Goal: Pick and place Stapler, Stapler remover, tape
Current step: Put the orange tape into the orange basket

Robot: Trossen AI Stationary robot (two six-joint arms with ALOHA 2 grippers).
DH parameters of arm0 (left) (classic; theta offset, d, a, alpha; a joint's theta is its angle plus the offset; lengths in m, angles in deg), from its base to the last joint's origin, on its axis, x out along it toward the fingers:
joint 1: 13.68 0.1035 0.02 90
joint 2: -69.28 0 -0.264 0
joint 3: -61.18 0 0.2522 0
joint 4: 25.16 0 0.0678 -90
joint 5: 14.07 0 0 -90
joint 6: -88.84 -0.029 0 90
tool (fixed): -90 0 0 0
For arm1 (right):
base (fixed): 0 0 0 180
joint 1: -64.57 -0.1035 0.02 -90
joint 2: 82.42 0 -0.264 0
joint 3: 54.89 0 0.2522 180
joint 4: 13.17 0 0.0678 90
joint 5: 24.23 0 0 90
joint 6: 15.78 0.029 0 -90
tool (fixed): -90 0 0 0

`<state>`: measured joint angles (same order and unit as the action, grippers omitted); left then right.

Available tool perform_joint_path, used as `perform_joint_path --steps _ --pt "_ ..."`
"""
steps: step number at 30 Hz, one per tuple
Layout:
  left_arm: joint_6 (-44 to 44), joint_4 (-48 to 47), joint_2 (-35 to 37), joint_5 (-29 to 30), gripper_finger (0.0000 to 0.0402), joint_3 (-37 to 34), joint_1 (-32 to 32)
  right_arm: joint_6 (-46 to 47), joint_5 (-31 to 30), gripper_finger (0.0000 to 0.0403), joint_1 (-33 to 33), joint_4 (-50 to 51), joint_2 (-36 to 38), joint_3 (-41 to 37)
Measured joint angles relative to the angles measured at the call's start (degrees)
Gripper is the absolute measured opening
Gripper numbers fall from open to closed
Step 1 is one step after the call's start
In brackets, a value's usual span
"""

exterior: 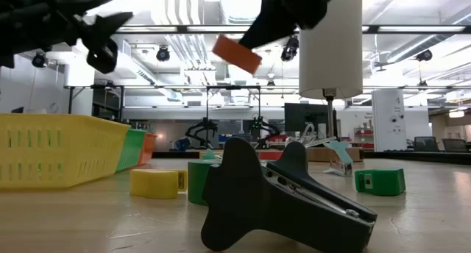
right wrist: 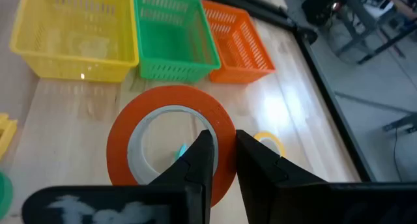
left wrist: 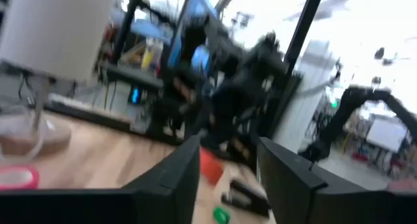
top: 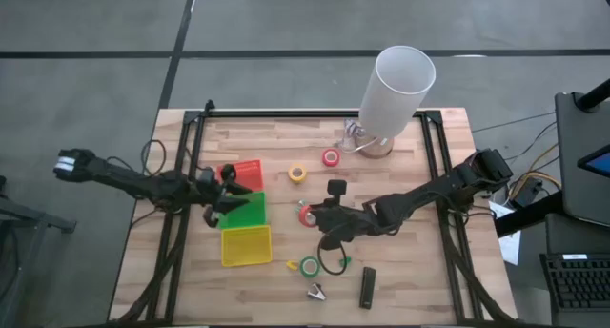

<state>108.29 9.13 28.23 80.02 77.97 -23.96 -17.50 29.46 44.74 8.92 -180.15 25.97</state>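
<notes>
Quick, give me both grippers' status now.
Left gripper: open, holding nothing, above the trays.
Right gripper: shut on the orange tape, lifted off the table.

Right gripper point(top: 311, 215) mid-table, fingers pinched (raised off the surface), left gripper point(top: 232, 196) spread, hovering.
</notes>
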Motion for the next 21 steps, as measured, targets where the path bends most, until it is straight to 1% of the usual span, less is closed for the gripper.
perform_joint_path --steps 2,4,7,11,13,17,19,21 --pt "-0.05 3.07 -4.83 0.03 0.0172 1.73 -1.12 -1.56 0.02 0.005 0.0 -1.5 0.19 0.0" --pt "-0.1 4.0 -10.04 0.01 0.018 4.18 -2.3 -3.18 0.04 0.005 0.0 -3.43 0.19 0.0" --pt "-0.32 5.69 -17.08 0.41 0.0185 9.57 -2.97 -5.83 0.04 0.005 0.0 -7.14 0.2 0.0" --pt "-2.39 4.4 -25.43 -2.02 0.0186 15.87 -3.86 -8.26 0.02 0.005 0.0 -9.4 0.2 0.0" --pt "-2.51 4.55 -28.27 -3.25 0.0186 18.95 -4.07 -8.65 -0.92 0.005 -0.04 -10.05 0.2 0.0" --pt "-1.9 3.15 -33.39 -3.2 0.0186 23.14 -4.2 -9.95 -5.12 0.005 -0.62 -10.25 0.2 -0.15" --pt "-1.59 3.63 -34.51 -3.22 0.0186 24.42 -4.24 -10.67 -6.89 0.005 -1.04 -10.26 0.2 -0.2" --pt "-1.54 4.33 -35.45 -3.22 0.0186 25.56 -4.24 -10.7 -7.24 0.0049 -1.43 -10.18 0.24 -0.26"
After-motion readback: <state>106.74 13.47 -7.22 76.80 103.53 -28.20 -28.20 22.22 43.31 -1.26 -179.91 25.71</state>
